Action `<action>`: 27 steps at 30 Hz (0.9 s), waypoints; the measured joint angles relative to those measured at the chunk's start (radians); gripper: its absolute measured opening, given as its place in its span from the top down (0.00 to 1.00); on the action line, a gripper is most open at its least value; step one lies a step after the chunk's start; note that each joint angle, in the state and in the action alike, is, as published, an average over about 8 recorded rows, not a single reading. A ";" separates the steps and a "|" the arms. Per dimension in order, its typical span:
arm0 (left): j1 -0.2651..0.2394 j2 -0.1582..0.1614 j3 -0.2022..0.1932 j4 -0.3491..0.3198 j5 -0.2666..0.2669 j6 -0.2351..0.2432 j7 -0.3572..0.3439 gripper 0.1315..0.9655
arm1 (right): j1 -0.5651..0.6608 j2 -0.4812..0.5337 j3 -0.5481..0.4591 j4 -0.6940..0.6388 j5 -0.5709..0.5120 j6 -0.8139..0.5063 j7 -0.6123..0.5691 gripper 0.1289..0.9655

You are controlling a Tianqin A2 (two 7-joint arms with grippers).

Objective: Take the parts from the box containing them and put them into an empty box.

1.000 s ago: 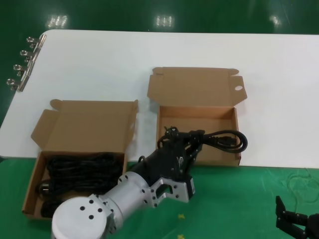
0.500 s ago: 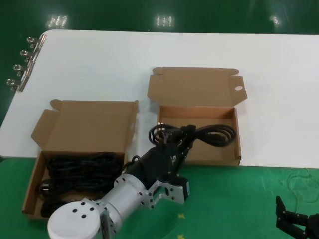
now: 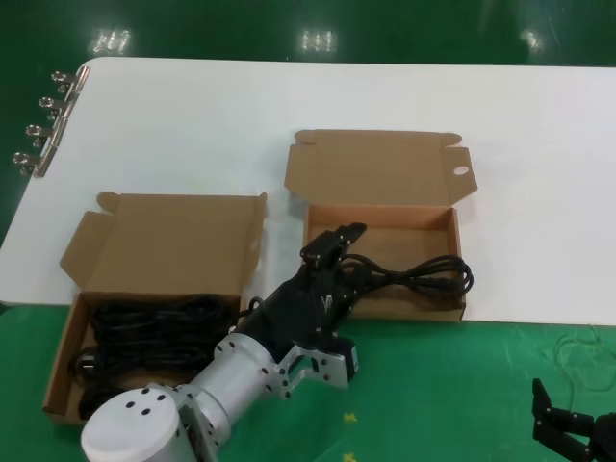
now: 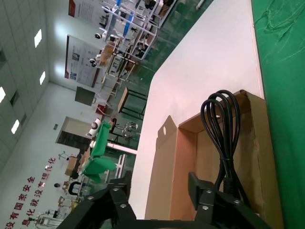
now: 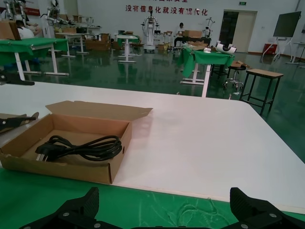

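Note:
A black power cord (image 3: 416, 274) lies loose inside the right-hand box (image 3: 385, 219), whose lid tab has an oval hole (image 3: 460, 170). My left gripper (image 3: 334, 241) hangs open over that box's left end, nothing between its fingers. In the left wrist view the open left gripper (image 4: 157, 188) sits just in front of the cord (image 4: 221, 129) on the box floor (image 4: 205, 157). The left box (image 3: 164, 241) holds several more black cords (image 3: 154, 332). My right gripper (image 3: 570, 428) rests open, low at the right over the green mat; in its own view this gripper (image 5: 164, 210) faces the box (image 5: 116, 157) with the cord (image 5: 81, 147).
The right box sits on a white table (image 3: 289, 106) near its front edge, the left one partly on the green mat (image 3: 462, 385). Metal binder clips (image 3: 43, 125) line the table's far left edge. My left arm's silver forearm (image 3: 231, 385) crosses between the boxes.
My left gripper carried the cord over the right box, then opened and let go. The cord now lies in the box, and the gripper has moved slightly sideways. The right arm stayed still.

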 joint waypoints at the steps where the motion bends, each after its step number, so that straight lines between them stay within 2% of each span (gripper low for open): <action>1: 0.001 -0.001 -0.003 0.000 -0.002 0.004 0.001 0.69 | 0.000 0.000 0.000 0.000 0.000 0.000 0.000 0.00; 3: 0.004 -0.006 -0.008 -0.005 -0.003 0.012 -0.008 0.69 | 0.000 0.000 0.000 0.000 0.000 0.000 0.000 0.00; 11: 0.030 -0.039 -0.011 -0.053 0.007 0.024 -0.108 0.47 | 0.000 0.000 0.000 0.000 0.000 0.000 0.000 0.00; 12: 0.031 -0.041 -0.011 -0.056 0.007 0.024 -0.113 0.47 | 0.000 0.000 0.000 0.000 0.000 0.000 0.000 0.00; 17: 0.032 -0.042 -0.011 -0.058 0.008 0.024 -0.118 0.32 | 0.000 0.000 0.000 0.000 0.000 0.000 0.000 0.00; 20: 0.038 -0.044 -0.012 -0.063 0.008 0.020 -0.128 0.23 | 0.000 0.000 0.000 0.000 0.000 0.000 0.000 0.00; 22: 0.045 -0.047 -0.013 -0.070 0.008 0.015 -0.143 0.21 | 0.000 0.000 0.000 0.000 0.000 0.000 0.000 0.00; 27: 0.078 -0.059 -0.019 -0.100 0.009 -0.008 -0.213 0.11 | 0.000 0.000 0.000 0.000 0.000 0.000 0.000 0.00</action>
